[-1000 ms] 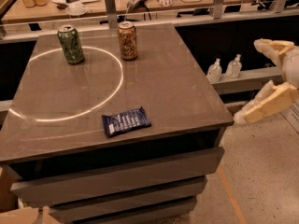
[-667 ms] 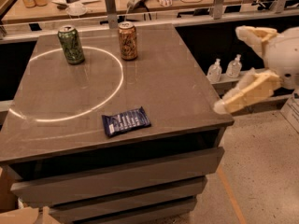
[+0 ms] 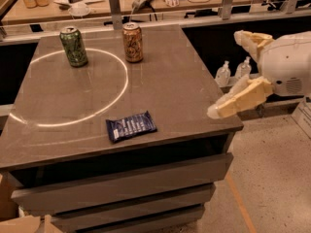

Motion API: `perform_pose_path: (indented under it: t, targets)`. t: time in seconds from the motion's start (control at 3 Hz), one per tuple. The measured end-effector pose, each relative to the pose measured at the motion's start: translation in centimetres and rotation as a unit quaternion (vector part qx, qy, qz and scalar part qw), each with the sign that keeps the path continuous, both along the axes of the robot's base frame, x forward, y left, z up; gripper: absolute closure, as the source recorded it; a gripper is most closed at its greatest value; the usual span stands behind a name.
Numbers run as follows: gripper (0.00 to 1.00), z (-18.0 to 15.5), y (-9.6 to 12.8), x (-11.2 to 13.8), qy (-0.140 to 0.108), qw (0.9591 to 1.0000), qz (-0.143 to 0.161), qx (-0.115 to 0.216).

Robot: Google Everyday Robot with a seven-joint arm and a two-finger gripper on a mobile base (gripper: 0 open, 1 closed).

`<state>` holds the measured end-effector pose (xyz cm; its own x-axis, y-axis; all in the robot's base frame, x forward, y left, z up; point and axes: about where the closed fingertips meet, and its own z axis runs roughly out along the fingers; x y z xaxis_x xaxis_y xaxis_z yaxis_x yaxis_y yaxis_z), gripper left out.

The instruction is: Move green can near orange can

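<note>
The green can (image 3: 74, 46) stands upright at the far left of the dark table top (image 3: 165, 81). The orange can (image 3: 132, 42) stands upright to its right, about a can's height away. My gripper (image 3: 232, 72) is at the right edge of the table, far from both cans. Its two pale fingers are spread wide apart and hold nothing. One finger (image 3: 238, 100) hangs over the table's right front corner, the other (image 3: 250, 39) is higher up.
A dark blue snack packet (image 3: 130, 126) lies near the table's front edge. A bright ring of light marks the left half of the top. Small clear bottles (image 3: 232, 71) stand on a ledge behind my gripper. A cluttered bench (image 3: 97, 6) runs along the back.
My gripper has moved left, from beyond the table's right side to over its right front corner. The cans and the packet have not moved.
</note>
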<state>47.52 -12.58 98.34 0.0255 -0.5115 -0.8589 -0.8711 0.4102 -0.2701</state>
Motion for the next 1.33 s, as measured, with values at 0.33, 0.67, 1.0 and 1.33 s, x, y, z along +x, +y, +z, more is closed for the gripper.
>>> perform_pose_path:
  t: [0.33,0.67,1.0,1.33]
  targets:
    - [0.0,-2.1,3.8,3.0,-0.003,0.9991,0.001,0.041]
    - [0.0,-4.2,8.1,6.4,0.005,0.997,0.002,0.078]
    - [0.0,-5.7,13.5,9.6,0.012,0.9947,0.007,0.102]
    - [0.0,-6.4,21.4,12.2,0.023,0.9894,0.036,0.139]
